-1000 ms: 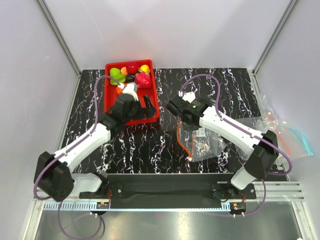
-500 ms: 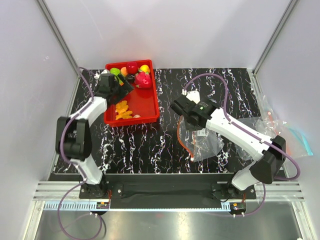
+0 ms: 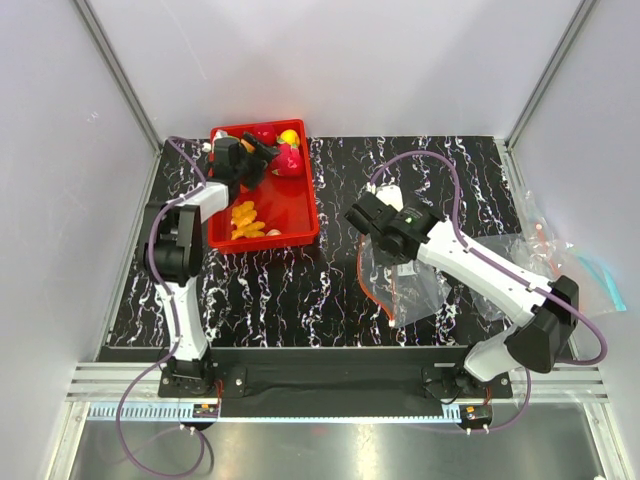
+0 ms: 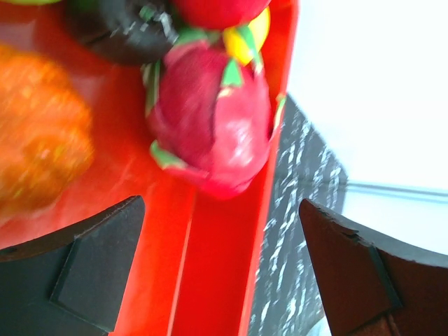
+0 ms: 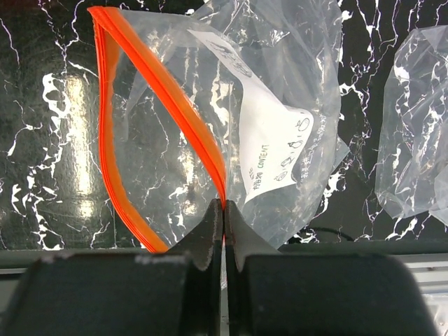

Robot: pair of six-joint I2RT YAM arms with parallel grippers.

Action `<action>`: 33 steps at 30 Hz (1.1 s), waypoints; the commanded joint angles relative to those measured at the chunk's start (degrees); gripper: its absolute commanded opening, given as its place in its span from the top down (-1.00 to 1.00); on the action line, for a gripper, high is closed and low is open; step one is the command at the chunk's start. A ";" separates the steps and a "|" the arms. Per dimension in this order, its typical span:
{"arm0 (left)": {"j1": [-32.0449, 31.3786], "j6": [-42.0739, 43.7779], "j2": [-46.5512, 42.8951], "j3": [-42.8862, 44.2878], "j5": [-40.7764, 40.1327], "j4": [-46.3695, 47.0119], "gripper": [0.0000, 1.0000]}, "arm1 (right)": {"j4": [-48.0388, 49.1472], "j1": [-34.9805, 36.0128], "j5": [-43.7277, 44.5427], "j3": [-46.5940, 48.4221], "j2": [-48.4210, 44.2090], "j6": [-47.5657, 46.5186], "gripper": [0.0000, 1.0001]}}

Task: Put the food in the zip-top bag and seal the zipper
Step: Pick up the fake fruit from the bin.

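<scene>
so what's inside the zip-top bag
The zip-top bag looks empty: through its clear plastic only the white label and the marbled table behind show. The right hand pinches the zipper, holding the mouth open; the part behind that hand is covered.

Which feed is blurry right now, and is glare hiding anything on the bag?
Left wrist: orange food smeared out of focus, magenta fruit soft, wall beyond blown white. Right wrist: sharp, zipper crisp; bright glare mostly on the table. Top external: clear.
</scene>
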 commanded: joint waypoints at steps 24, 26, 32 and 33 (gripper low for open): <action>-4.95 9.58 21.84 35.86 -12.79 -11.52 -0.80 | 4.55 0.40 -2.37 -1.24 -6.92 -2.52 1.00; -5.12 10.98 22.10 36.21 -11.39 -12.59 -0.69 | 4.72 0.31 -2.81 -1.51 -7.18 -2.43 1.00; -5.91 17.30 20.71 36.22 -5.15 -18.74 -0.26 | 5.17 0.23 -4.22 -2.30 -8.76 -2.52 1.00; -6.26 18.45 20.44 36.13 -4.62 -20.83 -0.23 | 5.16 0.31 -4.65 -2.47 -9.29 -2.52 1.00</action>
